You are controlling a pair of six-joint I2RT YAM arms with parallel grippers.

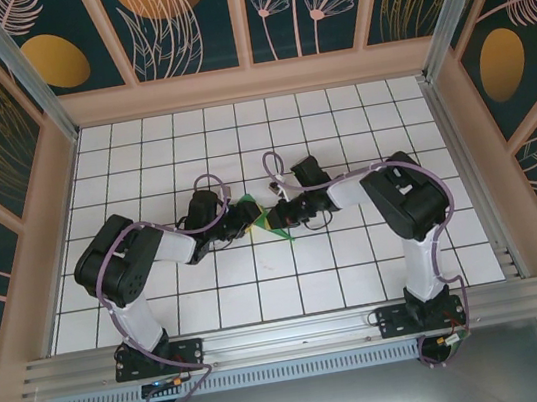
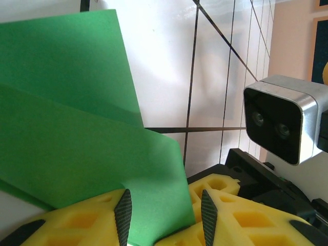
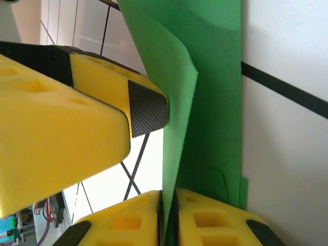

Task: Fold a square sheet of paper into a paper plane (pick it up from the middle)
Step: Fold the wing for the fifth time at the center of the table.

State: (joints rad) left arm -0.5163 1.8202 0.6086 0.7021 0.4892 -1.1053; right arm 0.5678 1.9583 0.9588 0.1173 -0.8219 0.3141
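Now, right end effector (image 3: 167,199) pinching paper (image 3: 215,77), left end effector (image 2: 165,201) ajar

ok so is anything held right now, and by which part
The right gripper pinches the green paper by its near edge; the left gripper straddles it, jaws apart, not clamping.

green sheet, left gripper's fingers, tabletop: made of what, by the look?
Green sheet: thin matte paper, holding sharp creases. Left gripper fingers: yellow, matte, pocketed, foam or plastic; their black pads look like knurled rubber. Table: smooth white board with black grid lines, material unclear.
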